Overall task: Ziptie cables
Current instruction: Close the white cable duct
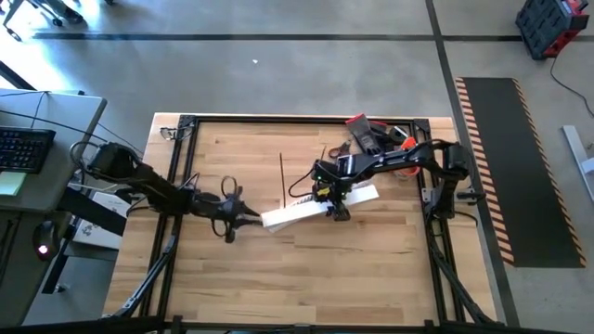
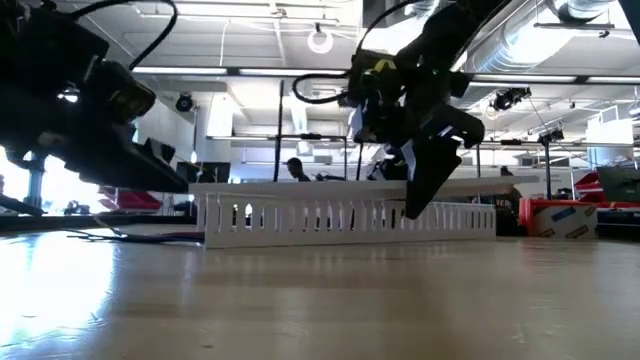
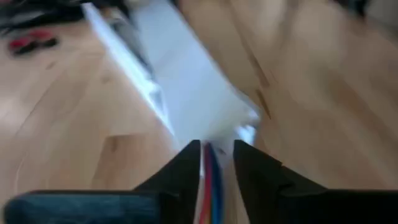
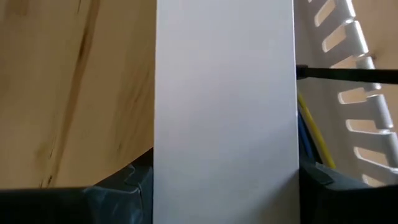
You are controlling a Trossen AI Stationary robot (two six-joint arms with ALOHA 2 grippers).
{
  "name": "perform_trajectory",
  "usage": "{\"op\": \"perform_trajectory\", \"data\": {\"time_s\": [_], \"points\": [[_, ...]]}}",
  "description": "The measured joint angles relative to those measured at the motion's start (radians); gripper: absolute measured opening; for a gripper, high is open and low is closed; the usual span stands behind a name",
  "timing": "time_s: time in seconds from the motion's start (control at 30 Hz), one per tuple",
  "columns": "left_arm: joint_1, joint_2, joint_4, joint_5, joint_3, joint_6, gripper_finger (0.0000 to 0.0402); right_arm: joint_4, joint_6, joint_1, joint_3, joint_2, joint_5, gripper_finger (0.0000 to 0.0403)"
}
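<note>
While your right gripper point(image 1: 336, 210) sits near the middle of the high view, just right of center, its fingers are half open across the width of the flat white strip point(image 4: 224, 112). In the right wrist view that strip fills the middle of the frame with a dark finger at each edge down at the bottom. So that one's around the strip, but not pinching it yet.

Your left gripper point(image 1: 249, 218) is left of center in the high view, pointing right at the near end of the white slotted channel point(image 2: 345, 215). In the left wrist view its fingers point(image 3: 180, 174) stand a little apart, and the cables point(image 3: 210, 180) run through that narrow gap: you can see red, blue and orange strands at bottom center. Whether the fingers are actually squeezing the wires or just sitting around them, you can't tell from here.

More cables show in the right wrist view, yellow and blue ones at the right of the frame, lying between the strip and the channel's slotted wall.

The wooden table point(image 1: 371, 269) is under all of it.
</note>
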Motion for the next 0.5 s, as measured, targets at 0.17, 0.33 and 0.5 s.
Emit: {"op": "perform_trajectory", "data": {"time_s": [0.17,0.33,0.5], "points": [[-0.052,0.0,-0.191,-0.06,0.099,0.249,0.0137,0.013,0.01,-0.014,-0.016,0.0,-0.036,0.0201],[-0.105,0.001,-0.341,-0.265,0.184,0.387,0.0169,0.004,0.014,-0.016,-0.018,0.0,-0.028,0.0201],[-0.143,-0.001,-0.326,-0.442,0.208,0.421,0.0171,0.04,0.012,-0.014,-0.015,0.001,-0.037,0.0201]]}}
